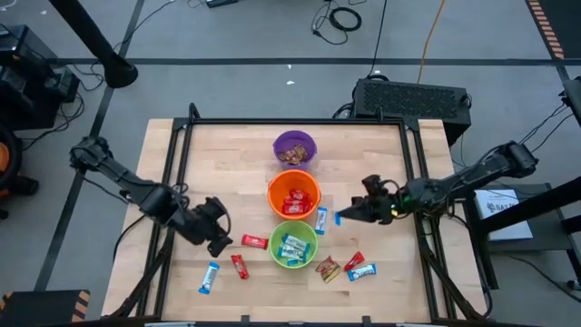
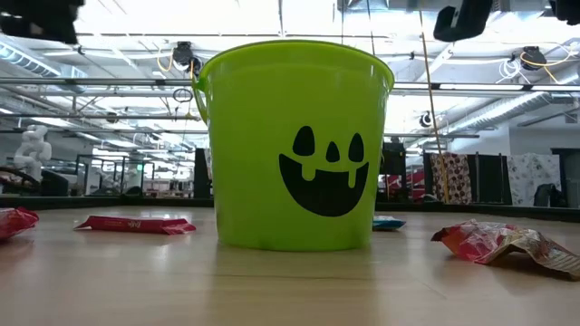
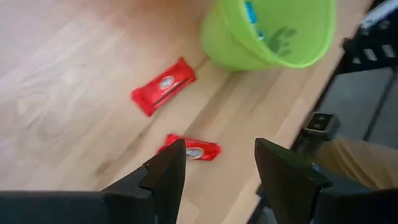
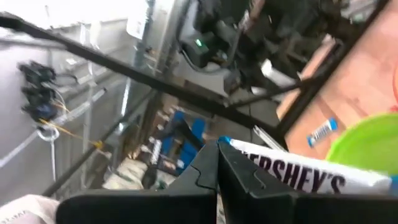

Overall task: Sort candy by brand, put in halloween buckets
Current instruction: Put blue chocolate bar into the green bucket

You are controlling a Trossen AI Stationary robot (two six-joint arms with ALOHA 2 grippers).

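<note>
Three buckets line the table point(image 1: 218, 145): purple point(image 1: 295, 146), orange point(image 1: 293, 194), green bucket point(image 1: 292, 245). Right gripper point(image 1: 343, 215) pinches a blue-and-white Hershey's bar point(image 4: 292, 174) beside the orange bucket; left gripper point(image 3: 214, 165), fingers spread, hovers over two red bars point(image 3: 163, 86).

The only legible lettering is "HERSHEY'S", in dark capitals on the white-and-blue wrapped mini bar point(image 4: 298, 171) pinched in the right gripper point(image 4: 217, 163), just beside the light green round plastic bucket point(image 4: 367, 140); other wrappers cannot be read.
</note>
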